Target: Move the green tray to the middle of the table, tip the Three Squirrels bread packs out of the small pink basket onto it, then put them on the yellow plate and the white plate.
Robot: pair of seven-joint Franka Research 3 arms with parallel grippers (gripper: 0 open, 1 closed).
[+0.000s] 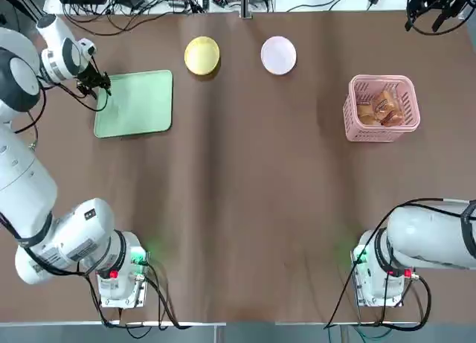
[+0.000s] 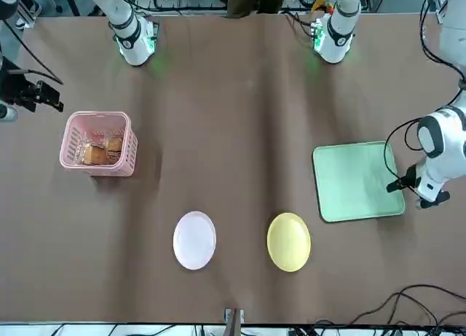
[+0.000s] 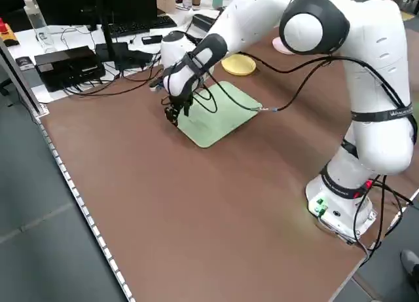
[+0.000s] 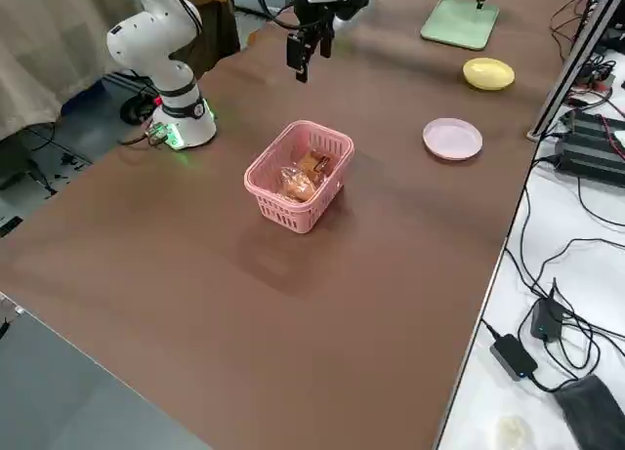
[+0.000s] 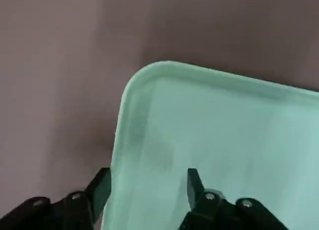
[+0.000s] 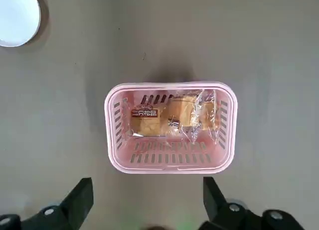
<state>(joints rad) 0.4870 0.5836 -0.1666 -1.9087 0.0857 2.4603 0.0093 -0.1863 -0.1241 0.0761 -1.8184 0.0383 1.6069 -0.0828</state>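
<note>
Small pink basket [image 1: 381, 107] at the table's [image 1: 245, 194] right side, holding the Three Squirrels bread packs [image 6: 172, 117]. Green tray [image 1: 136, 103], bare, far left; left gripper [image 5: 147, 187], fingers partly apart, straddles its rim. Right gripper [image 6: 147, 200] spread wide above the basket

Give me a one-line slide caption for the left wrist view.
Left gripper straddles the rim of the green tray near a rounded corner, one finger over the table, jaws not yet clamped.

Grey floor [image 3: 39, 204], white side bench [image 4: 547, 304] strewn with cables [image 4: 571, 260], perhaps adapters.
</note>
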